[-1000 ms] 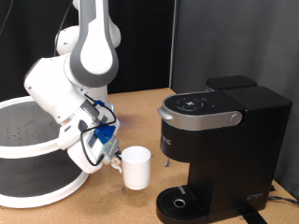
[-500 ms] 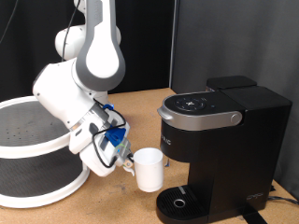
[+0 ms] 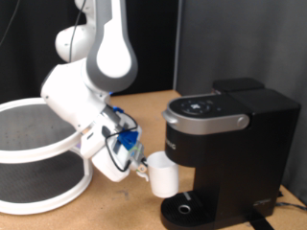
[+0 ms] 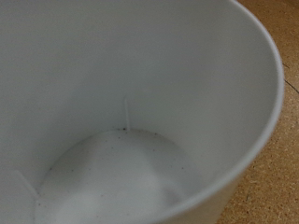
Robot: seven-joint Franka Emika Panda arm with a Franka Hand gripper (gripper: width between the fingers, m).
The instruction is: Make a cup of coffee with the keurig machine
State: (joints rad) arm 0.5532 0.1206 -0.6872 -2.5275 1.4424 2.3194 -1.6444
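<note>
tool [image 3: 141, 169]: hanging low at the exterior view's centre, gripping the cup by its handle side; the fingers are too small to make out clearly
cup [image 3: 161, 175]: white mug, sitting upright in the tool, just beside the keurig machine on its exterior-view left, above the drip tray edge; the wrist view [image 4: 140, 121] is filling with its white inside, specks showing on the bottom
keurig machine [image 3: 225, 144]: black, standing on the cork counter [image 3: 144, 105] at the exterior view's right, lid down
drip tray [image 3: 184, 208]: round, sitting at the machine's base
white rack [image 3: 29, 144]: two round tiers, standing at the exterior view's left
</note>
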